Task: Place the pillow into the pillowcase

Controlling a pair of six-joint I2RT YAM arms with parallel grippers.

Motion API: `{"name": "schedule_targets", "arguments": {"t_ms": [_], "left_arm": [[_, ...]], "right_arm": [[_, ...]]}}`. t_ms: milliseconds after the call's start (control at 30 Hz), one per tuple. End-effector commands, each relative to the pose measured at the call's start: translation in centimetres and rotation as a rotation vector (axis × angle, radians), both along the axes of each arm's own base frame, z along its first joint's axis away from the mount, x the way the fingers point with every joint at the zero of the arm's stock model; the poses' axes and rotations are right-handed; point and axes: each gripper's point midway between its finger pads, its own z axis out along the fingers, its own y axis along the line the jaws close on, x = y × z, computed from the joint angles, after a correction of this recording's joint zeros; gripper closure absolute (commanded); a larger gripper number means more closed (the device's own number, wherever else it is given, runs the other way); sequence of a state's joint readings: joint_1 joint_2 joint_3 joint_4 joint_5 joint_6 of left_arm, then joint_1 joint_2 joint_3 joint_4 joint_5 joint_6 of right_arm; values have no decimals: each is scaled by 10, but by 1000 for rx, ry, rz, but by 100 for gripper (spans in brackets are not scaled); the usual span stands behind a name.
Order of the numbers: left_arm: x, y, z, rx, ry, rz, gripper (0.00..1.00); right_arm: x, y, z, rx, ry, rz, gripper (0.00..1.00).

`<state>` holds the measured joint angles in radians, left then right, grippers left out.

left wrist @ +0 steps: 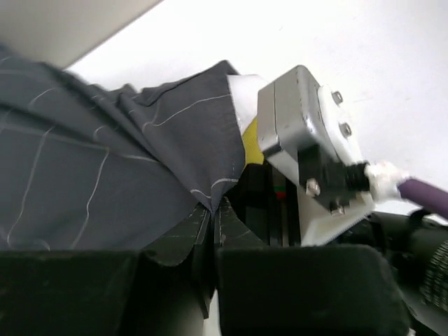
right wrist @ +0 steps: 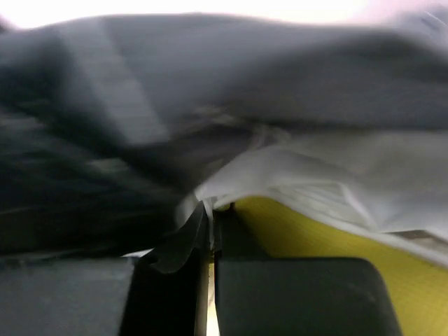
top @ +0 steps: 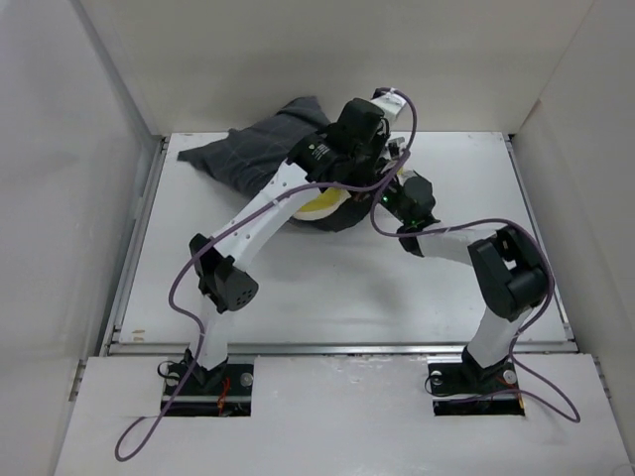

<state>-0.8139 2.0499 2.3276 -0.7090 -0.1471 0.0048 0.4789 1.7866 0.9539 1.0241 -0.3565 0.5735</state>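
Note:
The dark grey grid-patterned pillowcase [top: 260, 151] lies bunched at the back of the table, with the yellow pillow [top: 322, 205] showing at its open near end. My left gripper [left wrist: 213, 210] is shut on the pillowcase's edge [left wrist: 210, 140], lifting it. In the top view it sits over the opening [top: 362, 134]. My right gripper [right wrist: 211, 213] is shut on the pillow's pale fabric edge [right wrist: 294, 175], its yellow band [right wrist: 315, 231] just below, with the pillowcase [right wrist: 175, 84] blurred above. In the top view the right gripper [top: 392, 193] is beside the pillow, under the left arm.
White walls enclose the table [top: 446, 288] on the left, back and right. The right wrist's camera housing [left wrist: 308, 147] and purple cable [left wrist: 423, 192] sit close to my left gripper. The arms cross over the pillowcase opening.

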Motion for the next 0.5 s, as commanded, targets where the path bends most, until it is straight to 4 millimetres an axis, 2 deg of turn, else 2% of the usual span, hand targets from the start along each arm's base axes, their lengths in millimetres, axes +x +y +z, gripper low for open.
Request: {"name": "schedule_targets", "arguments": {"t_ms": [0,33,100,133,167,233,267,300,333,400,433,467], "left_arm": [[-119,-83,87,-317,29,-403,100],[-134,-87,81,-313,55,-429,100],[-142,-85,73,-313,97,-410,100],[-152,-85,78,-339,113,-410,100],[-158,-85,67,-328,147,-406,100],[-162,-79,74,-344,132,-390,100],[-162,-76,58,-321,154,-367,100],[-159,-71,52,-323,152,-329,100],[-158,-73,55,-334,143,-330,100],[-154,-67,37,-316,163,-274,91],[-154,-63,36,-312,161,-265,82],[-153,-62,28,-303,175,-248,59]], "right_arm": [[5,1,42,115,-103,-126,100],[14,-1,32,104,-72,-159,100],[31,-5,12,74,-14,-214,100],[37,-5,-8,59,31,-231,100],[40,-7,-19,57,65,-252,100],[50,-19,-46,39,135,-283,100],[48,-19,-54,36,163,-282,100],[45,-24,-63,30,186,-279,93],[42,-24,-72,14,207,-272,86],[37,-32,-73,12,227,-281,66],[30,-36,-86,-16,267,-284,42],[24,-39,-77,-21,258,-284,33]]}}
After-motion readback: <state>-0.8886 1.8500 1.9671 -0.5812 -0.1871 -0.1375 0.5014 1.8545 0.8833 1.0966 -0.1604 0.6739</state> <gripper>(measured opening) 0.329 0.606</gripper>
